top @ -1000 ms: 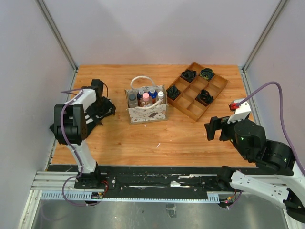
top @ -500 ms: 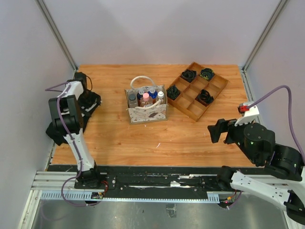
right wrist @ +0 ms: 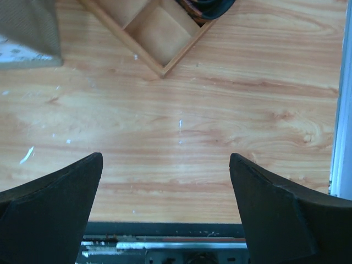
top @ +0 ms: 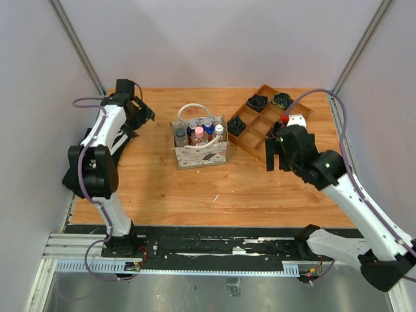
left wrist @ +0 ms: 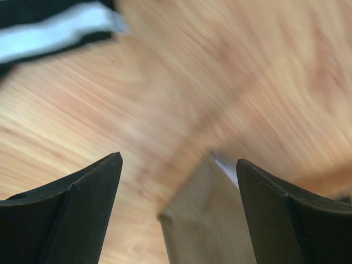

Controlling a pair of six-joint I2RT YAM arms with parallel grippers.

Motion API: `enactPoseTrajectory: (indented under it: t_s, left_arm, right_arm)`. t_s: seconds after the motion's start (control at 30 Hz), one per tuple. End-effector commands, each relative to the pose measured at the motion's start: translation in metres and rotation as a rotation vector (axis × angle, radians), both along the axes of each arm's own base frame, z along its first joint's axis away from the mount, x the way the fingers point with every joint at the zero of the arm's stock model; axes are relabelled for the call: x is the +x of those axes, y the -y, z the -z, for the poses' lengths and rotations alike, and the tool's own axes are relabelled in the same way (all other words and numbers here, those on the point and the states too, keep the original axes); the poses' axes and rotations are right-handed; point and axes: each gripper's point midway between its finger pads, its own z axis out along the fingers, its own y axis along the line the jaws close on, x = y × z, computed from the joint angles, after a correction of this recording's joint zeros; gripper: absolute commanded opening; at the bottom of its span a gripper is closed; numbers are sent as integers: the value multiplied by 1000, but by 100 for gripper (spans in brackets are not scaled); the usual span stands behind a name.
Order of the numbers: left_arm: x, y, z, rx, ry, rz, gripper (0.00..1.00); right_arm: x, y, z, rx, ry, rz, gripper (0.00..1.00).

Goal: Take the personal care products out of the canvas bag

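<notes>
Canvas bag holding bottles, between left gripper and right gripper, untouched

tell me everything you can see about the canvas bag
The bag is a small boxy cream fabric tote with small dark prints on its front. It stands upright and open on the wooden table, toward the far side. One white loop handle arches up behind, another droops over the front. Small bottles with grey, blue, pink and white caps stand inside.
</notes>
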Motion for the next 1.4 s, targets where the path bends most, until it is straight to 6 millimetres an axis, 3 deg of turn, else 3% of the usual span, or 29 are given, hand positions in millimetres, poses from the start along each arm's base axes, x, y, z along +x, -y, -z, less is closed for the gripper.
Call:
enactPoseTrajectory:
  t_s: [0.0, 0.1, 0.3, 0.47, 0.57, 0.7, 0.9, 1.1, 1.27, 1.37]
  left_arm:
    - [-21, 70, -63, -31, 169, 260, 93]
    - [-45, 99, -71, -89, 170, 373, 95]
    - [-80, 113, -93, -140, 283, 438, 99]
    - [-103, 117, -112, -161, 357, 475, 100]
    - [-113, 116, -124, -153, 394, 481, 100]
    - [-122, 110, -125, -126, 402, 479, 100]
    - [-127, 114, -107, -146, 363, 497, 100]
    - [-131, 117, -92, -168, 340, 502, 100]
    - [-131, 119, -94, -178, 344, 511, 100]
    - [-132, 118, -96, -174, 349, 512, 100]
  right_arm:
    - [46, -4, 17, 97, -84, -10, 98]
    - [84, -7, 23, 127, -100, -9, 98]
    - [146, -43, 39, 172, -148, -138, 98]
    - [192, -56, 59, 121, -186, -170, 98]
    - [220, -65, 82, 117, -231, -195, 98]
    - [244, -70, 108, 114, -305, -196, 99]
    - [262, -75, 144, 124, -375, -200, 99]
    - [249, -66, 182, 91, -473, -178, 99]
    - [237, -36, 209, 29, -554, -82, 98]
    - [226, 0, 212, 11, -622, 27, 98]
